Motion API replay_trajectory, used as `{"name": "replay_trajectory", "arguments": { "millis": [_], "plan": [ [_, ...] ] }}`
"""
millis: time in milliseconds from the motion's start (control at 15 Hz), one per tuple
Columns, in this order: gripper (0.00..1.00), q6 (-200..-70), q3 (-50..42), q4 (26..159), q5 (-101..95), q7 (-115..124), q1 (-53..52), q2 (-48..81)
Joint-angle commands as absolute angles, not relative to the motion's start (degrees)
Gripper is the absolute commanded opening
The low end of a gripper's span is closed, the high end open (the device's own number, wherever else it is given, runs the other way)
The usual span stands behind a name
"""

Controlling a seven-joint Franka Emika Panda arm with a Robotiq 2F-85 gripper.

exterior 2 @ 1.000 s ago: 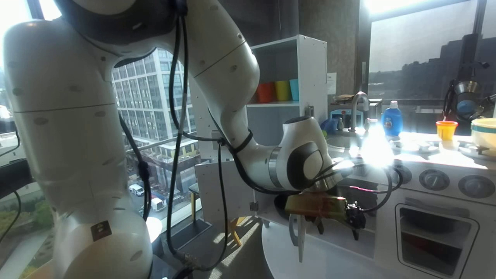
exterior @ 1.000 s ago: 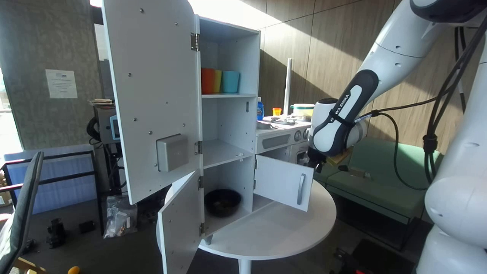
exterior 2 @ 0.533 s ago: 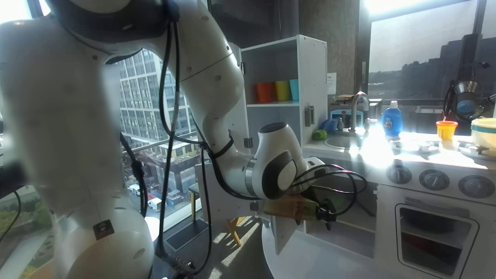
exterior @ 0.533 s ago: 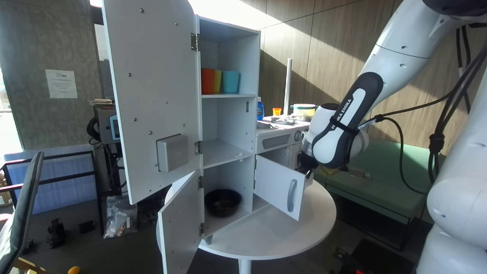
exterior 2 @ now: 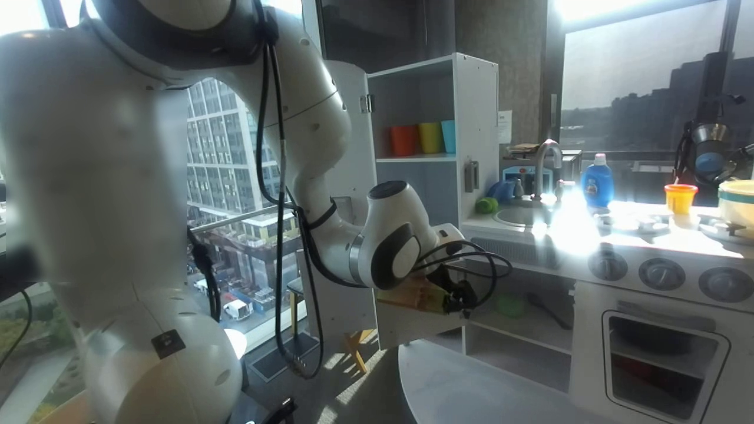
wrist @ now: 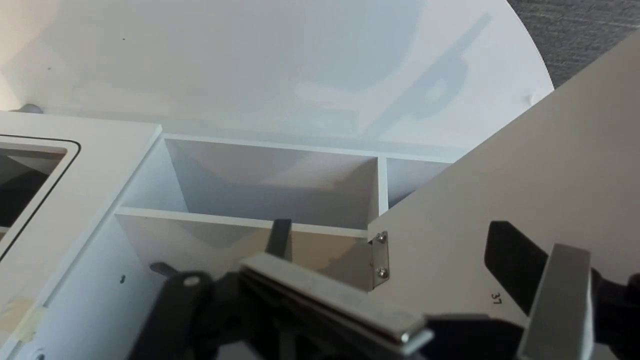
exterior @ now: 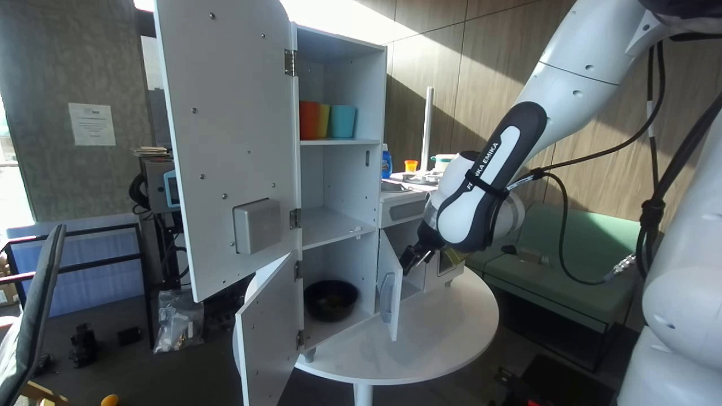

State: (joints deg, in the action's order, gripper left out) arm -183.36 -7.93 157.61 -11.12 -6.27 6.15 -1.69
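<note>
My gripper (wrist: 397, 250) stands open beside the small white cabinet door (exterior: 390, 287), with nothing held between its fingers. Its dark fingertips (exterior: 407, 264) are at the door's upper free edge in an exterior view; exact contact cannot be told. The wrist view shows the door's inner face (wrist: 500, 200), a metal hinge (wrist: 381, 259) and a printed number. One finger (wrist: 515, 265) overlaps that face, and the other finger (wrist: 280, 235) is over the open compartment (wrist: 270, 185). A curved handle (exterior: 386, 297) is on the door's outer face.
The tall white cabinet (exterior: 338, 192) has its two left doors swung out, with cups (exterior: 341, 121) above and a black bowl (exterior: 331, 300) below. A toy stove (exterior 2: 660, 347) adjoins the shelf, which holds a green item (exterior 2: 510, 306). The round table (exterior: 445, 338) supports the furniture.
The small door has swung farther open about its hinge. My gripper has travelled with it, leftward in both exterior views. Other doors and objects have stayed put.
</note>
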Motion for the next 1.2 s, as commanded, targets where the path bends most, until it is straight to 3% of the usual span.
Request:
{"name": "replay_trajectory", "arguments": {
  "millis": [0, 533, 1133],
  "plan": [
    [1.00, -183.60, -9.37, 155.89, -13.06, -5.63, 9.38, -2.10],
    [1.00, -173.42, -14.46, 146.54, -26.24, -14.98, 15.99, -1.52],
    [1.00, -173.72, -18.03, 133.21, -48.16, -16.77, 18.69, 4.92]
  ]
}}
